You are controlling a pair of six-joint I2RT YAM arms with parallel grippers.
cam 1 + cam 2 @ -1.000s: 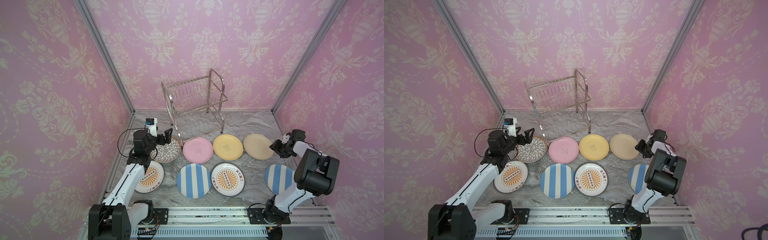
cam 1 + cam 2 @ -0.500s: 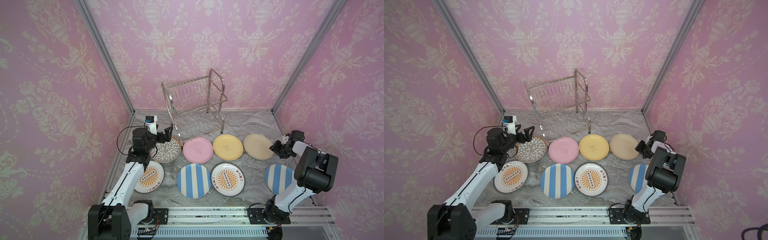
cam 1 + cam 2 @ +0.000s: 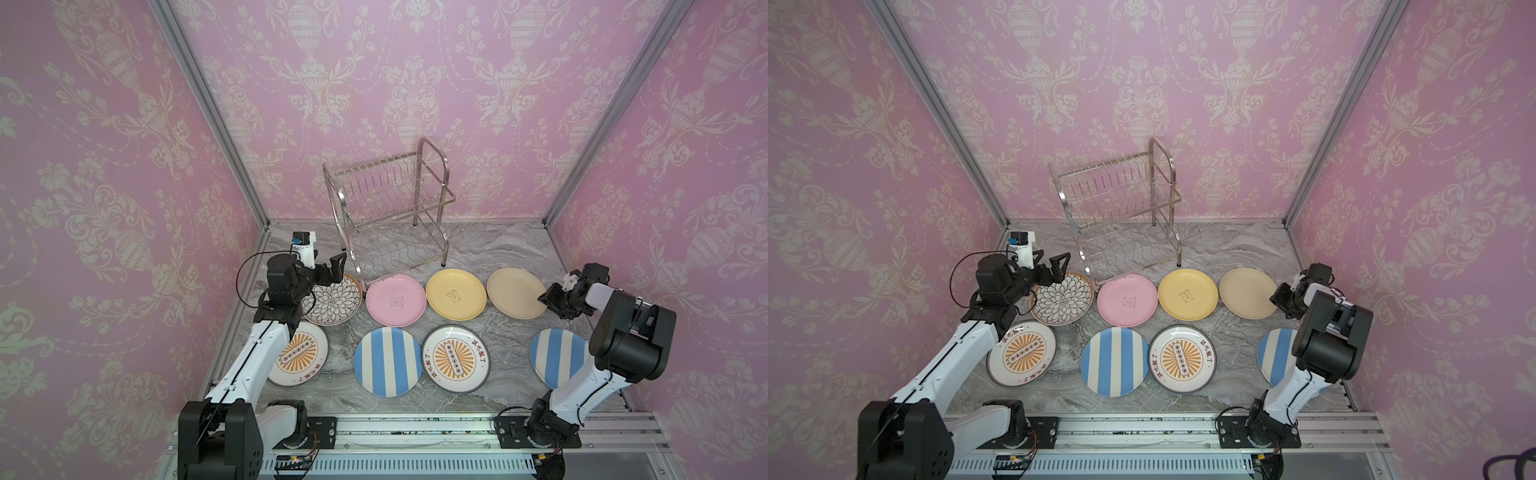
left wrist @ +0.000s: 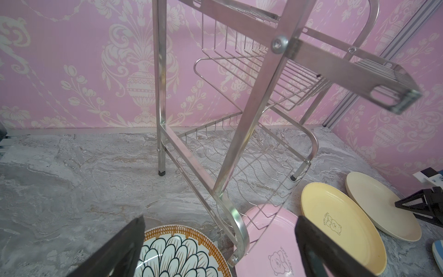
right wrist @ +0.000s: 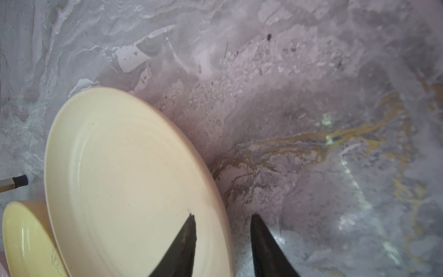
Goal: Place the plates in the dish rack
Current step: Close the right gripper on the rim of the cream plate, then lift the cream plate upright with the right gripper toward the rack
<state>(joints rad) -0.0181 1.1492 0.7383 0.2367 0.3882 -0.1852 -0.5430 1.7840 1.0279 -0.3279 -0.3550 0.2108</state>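
Between parted jaws of the right gripper [image 5: 223,215] sits the cream plate [image 5: 124,172] rim, apparently unclamped; left gripper [image 4: 219,218] gapes wide above the petal plate [image 4: 177,254].

Bright, even light; soft shadows; wrist views slightly blurred

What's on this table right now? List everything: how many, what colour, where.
dish rack: one, silver wire, back centre, holding no plates
petal plate: one, white with black petals, back row, left end
pink plate: one, pink, back row, at the rack's front
yellow plate: one, yellow, back row, right of pink
cream plate: one, cream, back row, right end
striped plates: two, blue and white, front row
sunburst plates: two, white and orange, front row
table: one, grey marble, under everything
left gripper: one, black, open above the petal plate
right gripper: one, black, open, jaws astride the cream plate's rim
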